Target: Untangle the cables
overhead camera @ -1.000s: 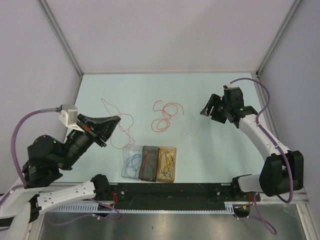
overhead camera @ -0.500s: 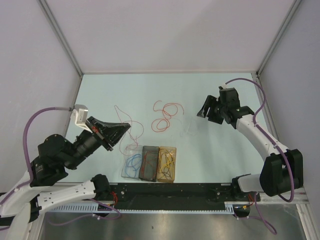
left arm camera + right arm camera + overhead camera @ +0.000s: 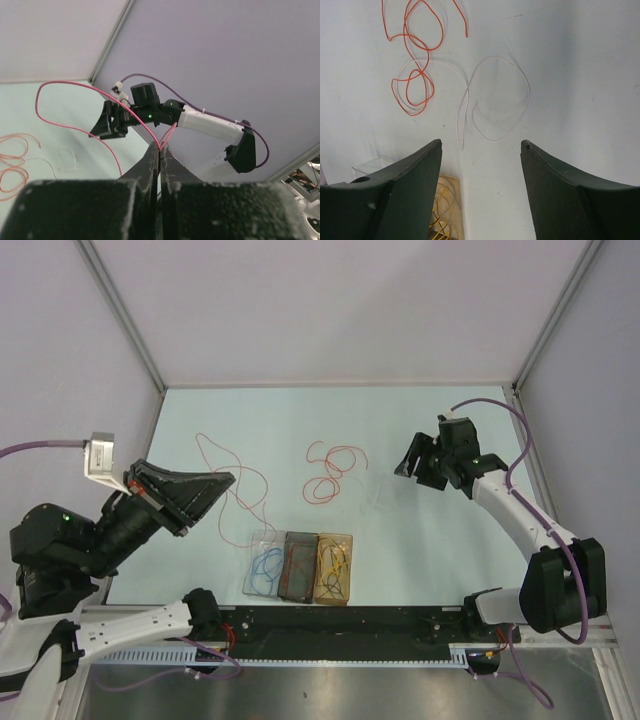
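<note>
Hanging over the left side of the table (image 3: 440, 540), the left gripper (image 3: 160, 148) pinched the red cable (image 3: 65, 83) between pressed-together fingers. The thin wire arched through the air in one wide loop, its tail reaching down near the boxes (image 3: 300, 536) at the near edge. The right gripper (image 3: 480, 145), jaws spread and holding nothing, hovered above bare surface away from the right wall (image 3: 580, 390), to the right of the loosely coiled orange cable (image 3: 415, 75) and a pale cable (image 3: 528, 92) curled beside it; a blue cable (image 3: 265, 565) and a yellow cable (image 3: 335, 562) lay in the outer boxes.
</note>
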